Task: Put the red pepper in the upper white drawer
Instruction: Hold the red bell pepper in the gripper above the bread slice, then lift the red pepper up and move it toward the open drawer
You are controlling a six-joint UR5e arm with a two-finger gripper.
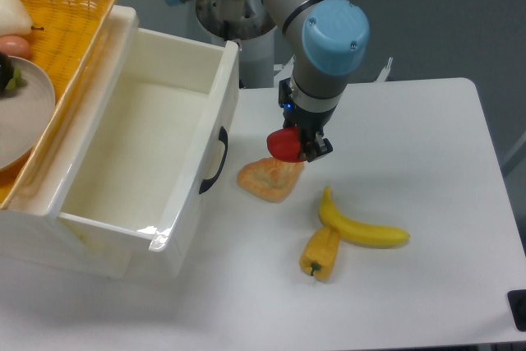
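Fixed cam: I've got the gripper (297, 144) clamped on the pepper (283, 145), held high above the table, right of the open drawer (191, 172). Banana (362, 227) & yellow pepper (320, 252) lie nearer the table (411, 137) front.

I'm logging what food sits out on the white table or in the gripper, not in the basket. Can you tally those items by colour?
Red: 1, the red pepper held in the gripper
Yellow: 2, the banana and the yellow-orange pepper
Orange-tan: 1, the pastry-like piece
Total: 4
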